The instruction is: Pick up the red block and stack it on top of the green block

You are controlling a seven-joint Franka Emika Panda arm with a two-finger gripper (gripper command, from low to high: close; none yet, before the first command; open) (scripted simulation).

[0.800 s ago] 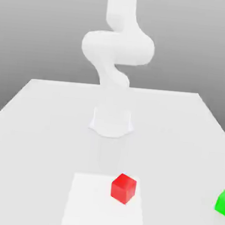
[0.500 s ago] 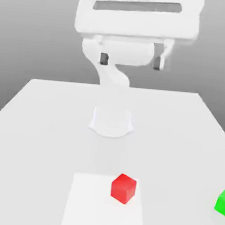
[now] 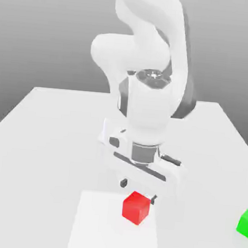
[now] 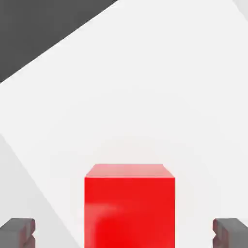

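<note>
1. Two blocks on the white worktop (image 3: 45, 140) in the exterior view: red block (image 3: 136, 207) near the front edge, on a paler square patch (image 3: 99, 224); green block (image 3: 245, 222) far off toward the exterior view's right, cut by the frame edge, well apart from the red one.
2. Same view: white arm (image 3: 146, 70) bent over from the back, wrist pointing down, end effector (image 3: 138, 190) hanging just above and slightly behind the red block. Two dark fingertips (image 3: 123, 183) visible below the hand's crossbar, spread apart, one on each side of the block's rear top corner. No contact with the block discernible from here. Round white base pad partly hidden behind the hand.
3. Hand view: red block (image 4: 130, 206) seen from close above, top face and one side face showing, centred between two grey finger pads (image 4: 18, 232) at the opposite lower corners. Wide gaps of bare surface between each pad and the block, so end effector open and gripping nothing.
4. Hand view again: pale patch (image 4: 145, 97) under the block, its edges running diagonally, with greyer worktop (image 4: 19, 184) beside it and a dark area beyond one corner.
5. Given by the exterior view alone: green block and the arm's posture. Given by the hand view alone: clearance between pads and the red block's sides.
</note>
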